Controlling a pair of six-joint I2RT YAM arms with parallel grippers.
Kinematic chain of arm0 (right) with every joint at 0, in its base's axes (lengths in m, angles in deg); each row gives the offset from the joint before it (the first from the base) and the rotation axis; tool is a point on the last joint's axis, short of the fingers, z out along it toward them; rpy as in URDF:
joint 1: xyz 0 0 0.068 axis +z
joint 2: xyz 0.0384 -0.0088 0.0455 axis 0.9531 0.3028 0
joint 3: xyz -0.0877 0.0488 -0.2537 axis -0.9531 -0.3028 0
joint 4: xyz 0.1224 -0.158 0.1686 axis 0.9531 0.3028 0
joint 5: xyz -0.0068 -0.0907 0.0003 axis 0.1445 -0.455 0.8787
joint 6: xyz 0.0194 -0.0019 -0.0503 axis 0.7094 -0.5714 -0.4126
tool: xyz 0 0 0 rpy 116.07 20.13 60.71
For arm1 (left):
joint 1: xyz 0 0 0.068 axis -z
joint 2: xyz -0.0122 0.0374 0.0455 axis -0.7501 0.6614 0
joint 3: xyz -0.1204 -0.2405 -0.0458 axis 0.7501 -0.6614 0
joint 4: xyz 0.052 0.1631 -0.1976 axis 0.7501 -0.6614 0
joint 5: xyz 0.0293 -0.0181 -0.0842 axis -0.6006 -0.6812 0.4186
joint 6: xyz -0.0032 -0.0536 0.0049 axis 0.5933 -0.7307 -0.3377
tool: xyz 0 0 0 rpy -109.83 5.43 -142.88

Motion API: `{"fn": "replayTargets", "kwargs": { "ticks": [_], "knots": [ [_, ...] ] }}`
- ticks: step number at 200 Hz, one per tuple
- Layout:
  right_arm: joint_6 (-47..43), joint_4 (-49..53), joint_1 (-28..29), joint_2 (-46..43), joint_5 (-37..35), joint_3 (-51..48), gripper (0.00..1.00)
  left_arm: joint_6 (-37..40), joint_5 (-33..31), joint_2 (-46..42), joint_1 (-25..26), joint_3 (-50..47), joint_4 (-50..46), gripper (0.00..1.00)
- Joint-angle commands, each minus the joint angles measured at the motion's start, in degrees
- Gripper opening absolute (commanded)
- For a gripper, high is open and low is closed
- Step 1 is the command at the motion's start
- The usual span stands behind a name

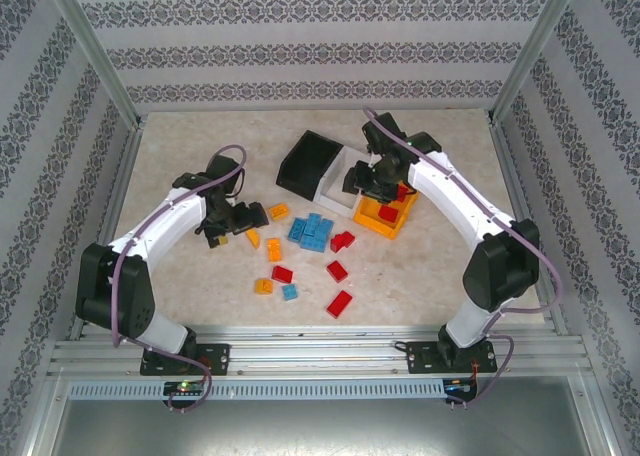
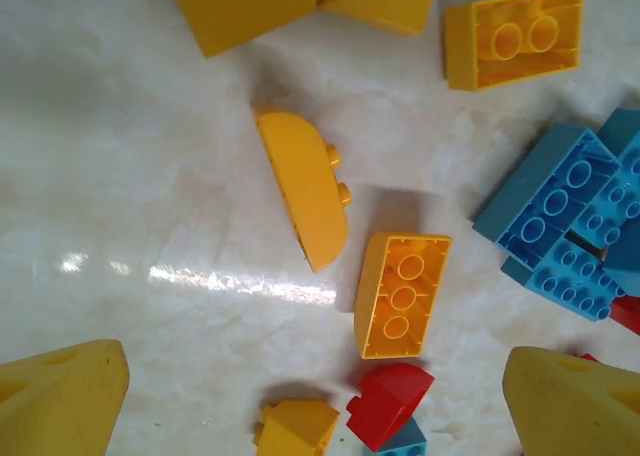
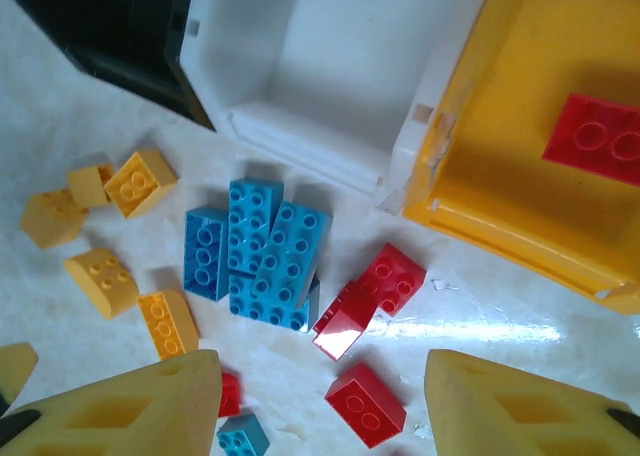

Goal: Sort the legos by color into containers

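The legos (image 1: 312, 231) are spread on the desk (image 1: 420, 266) beside the bins (image 1: 305, 161); two red bricks are seen in the orange bin (image 3: 480, 176). The left claw (image 2: 320, 401) and right claw (image 3: 325, 401) are spread wide, nothing pinched. Bricks are likely light, hard, slippery: flat sides should be squeezed.

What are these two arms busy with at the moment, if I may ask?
Two robot arms are sorting legos by colour into bins. The left gripper hangs open and empty over orange-yellow bricks on the table. The right gripper is open and empty too, near the orange bin, which holds two red bricks. The white bin looks empty where visible. The blue bricks and most others lie loose.
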Motion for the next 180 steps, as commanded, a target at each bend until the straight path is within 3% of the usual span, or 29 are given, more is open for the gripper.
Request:
{"fn": "replayTargets", "kwargs": {
  "ticks": [1,24,50,96,180],
  "knots": [
    [-4.42,-3.25,0.76,-2.87,3.79,-3.31,0.53,-10.82,0.59,-2.09,-0.36,-2.29,2.81,0.97],
    [-8.14,-3.94,0.58,-3.24,5.72,-5.04,0.51,-15.54,0.62,-1.33,-0.3,-5.14,6.6,0.94],
    [-11.18,-3.61,-0.19,-3.5,6.43,-6.37,0.5,-15.79,-0.46,1.46,0.06,-4.95,6.5,0.92],
    [-10.07,-6.72,-2.31,-5.03,10.05,-11.5,0.48,-14.95,-1.75,6.4,0.06,-2.22,6.93,0.9],
    [-8.39,-7.53,-2.25,-6.99,11.36,-16.03,0.45,-13.65,-2.11,16.13,0.09,3.2,8.73,0.76]
  ]
}}
